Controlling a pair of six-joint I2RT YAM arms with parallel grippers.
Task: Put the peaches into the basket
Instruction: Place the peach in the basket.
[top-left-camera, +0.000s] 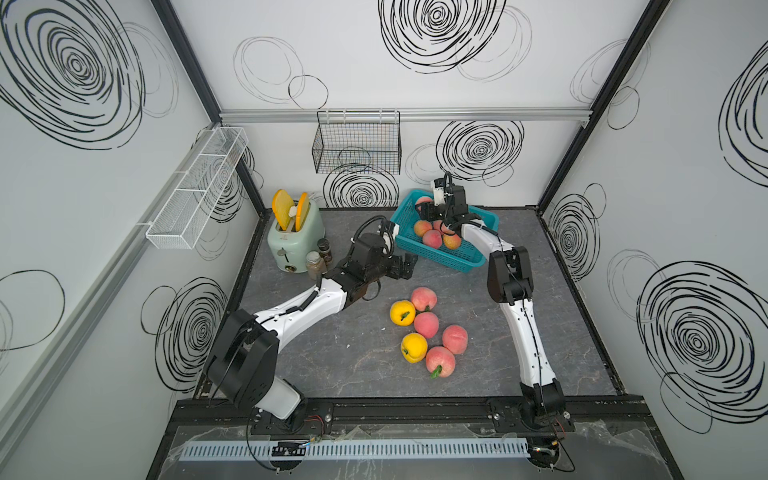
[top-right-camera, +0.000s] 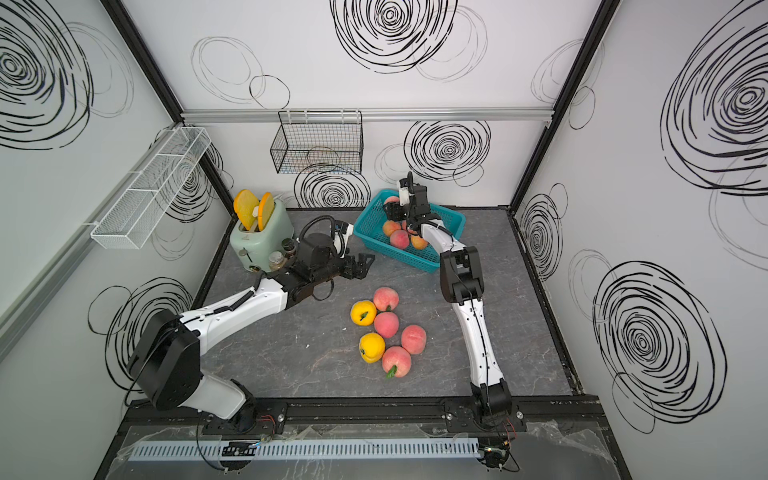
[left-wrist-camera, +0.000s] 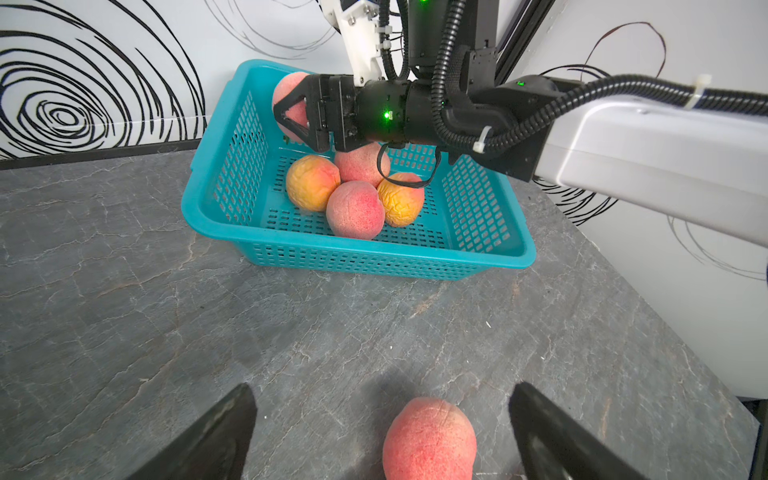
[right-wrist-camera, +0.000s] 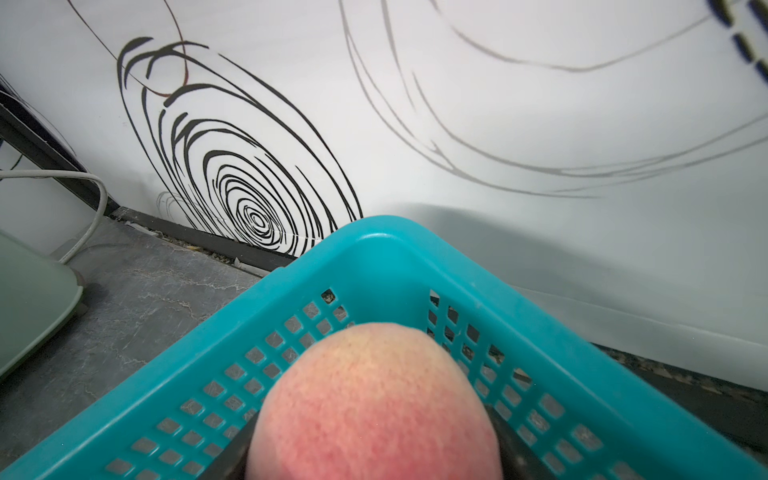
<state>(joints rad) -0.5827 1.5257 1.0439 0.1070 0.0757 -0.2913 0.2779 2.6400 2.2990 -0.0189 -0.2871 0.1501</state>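
1. Over the far corner of the basket (left-wrist-camera: 353, 264) I have the right gripper (left-wrist-camera: 291, 113) clamped on the held peach (left-wrist-camera: 289, 89), a pink one, with one finger on each side.
2. Right wrist view: the held peach (right-wrist-camera: 374, 399) fills the lower frame, and the basket rim (right-wrist-camera: 374, 237) sits just past it. The dark fingers hug the fruit's sides.
3. Both top views agree. The right gripper (top-left-camera: 428, 210) (top-right-camera: 395, 210) is over the basket (top-left-camera: 440, 255) (top-right-camera: 395, 253) at its back end, with the fruit in its grip.
4. Below and behind the right gripper's fingers, the four loose peaches (left-wrist-camera: 356, 195) lie bunched on the basket floor, two pink and two wrinkled orange. I can't tell whether the gripper body touches the top one.
5. The left gripper (top-left-camera: 405, 268) has its fingers spread wide and holds nothing. It is just beside the basket's near wall, not touching it.
6. Ahead of the left gripper, the nearest peach (left-wrist-camera: 428, 440) lies on the counter (left-wrist-camera: 124, 291). In the left wrist view it sits between the two spread fingers (left-wrist-camera: 216, 432). I can't judge the height gap.
7. Further out from the left gripper, toward the arm bases, three more pink peaches (top-left-camera: 426, 325) (top-right-camera: 386, 324) and two yellow peppers are clustered on the counter.
8. Behind the left gripper's wrist are the green toaster (top-left-camera: 295, 241) and the spice jars (top-left-camera: 320, 257).
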